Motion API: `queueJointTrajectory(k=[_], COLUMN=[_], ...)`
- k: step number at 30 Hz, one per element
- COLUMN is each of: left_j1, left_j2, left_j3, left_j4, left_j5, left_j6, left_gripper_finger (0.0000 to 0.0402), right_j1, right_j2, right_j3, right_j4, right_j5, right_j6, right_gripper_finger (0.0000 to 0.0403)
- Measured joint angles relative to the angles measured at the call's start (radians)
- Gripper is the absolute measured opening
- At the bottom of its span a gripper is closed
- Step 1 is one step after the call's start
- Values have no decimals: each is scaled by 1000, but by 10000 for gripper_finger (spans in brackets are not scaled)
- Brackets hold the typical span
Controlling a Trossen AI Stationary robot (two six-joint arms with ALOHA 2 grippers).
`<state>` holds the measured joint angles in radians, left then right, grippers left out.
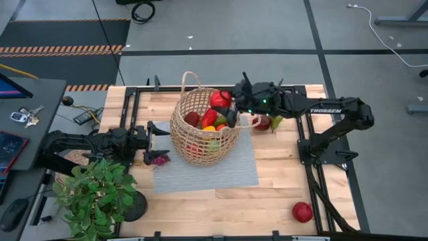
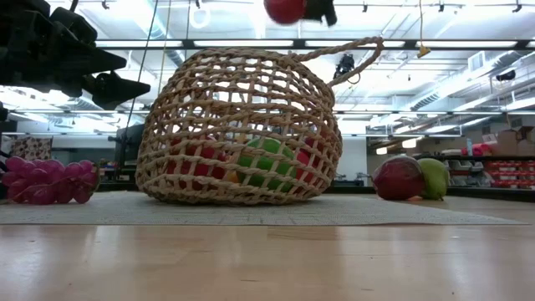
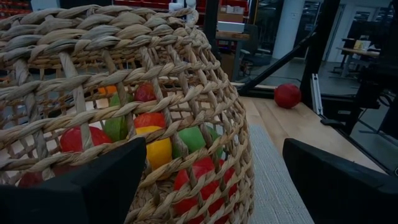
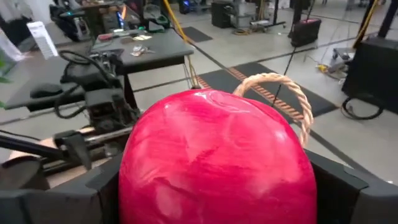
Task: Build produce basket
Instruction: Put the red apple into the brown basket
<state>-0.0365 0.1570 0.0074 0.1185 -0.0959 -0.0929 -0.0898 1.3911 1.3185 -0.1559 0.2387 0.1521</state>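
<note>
Right tool (image 1: 231,102) grips a red apple (image 1: 220,98) above the basket (image 1: 202,127) mid-worktop, so I'm at the drop: I'd lower and release. Left tool (image 1: 155,131) waits wide open beside the basket; more produce (image 1: 302,212) lies outside.

A robotics lab or workshop hall: bare grey concrete floor (image 1: 267,27) with hazard-striped mats (image 1: 63,48) at ten o'clock, loose cables (image 1: 142,11) at twelve, exposed ceiling lights and ducting (image 2: 435,50) overhead, a cluttered desk with keys (image 1: 25,115) at nine, red storage bins (image 2: 501,171) along the far wall.
</note>
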Motion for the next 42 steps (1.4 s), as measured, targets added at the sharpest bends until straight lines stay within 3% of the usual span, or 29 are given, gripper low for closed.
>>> queueJointTrajectory(k=[5, 14, 24, 30, 33, 39, 42], left_j1=[0, 0, 0, 0, 0, 0, 0], left_j2=[0, 0, 0, 0, 0, 0, 0], left_j3=[0, 0, 0, 0, 0, 0, 0], left_j4=[0, 1, 0, 1, 1, 0, 0], left_j5=[0, 0, 0, 0, 0, 0, 0], left_j6=[0, 1, 0, 0, 0, 1, 0], left_gripper_finger=[386, 386, 386, 386, 386, 386, 386], right_j1=[55, 95, 113, 94, 84, 81, 82], right_j2=[-1, 82, 348, 418, 422, 425, 425], right_j3=[79, 151, 543, 667, 690, 690, 690], right_j4=[-81, -125, -433, -510, -501, -513, -521], right_j5=[82, 84, 82, 67, 12, 34, 42], right_j6=[-6, 35, 2, -13, -130, -654, -827], right_gripper_finger=[339, 339, 340, 342, 342, 342, 342])
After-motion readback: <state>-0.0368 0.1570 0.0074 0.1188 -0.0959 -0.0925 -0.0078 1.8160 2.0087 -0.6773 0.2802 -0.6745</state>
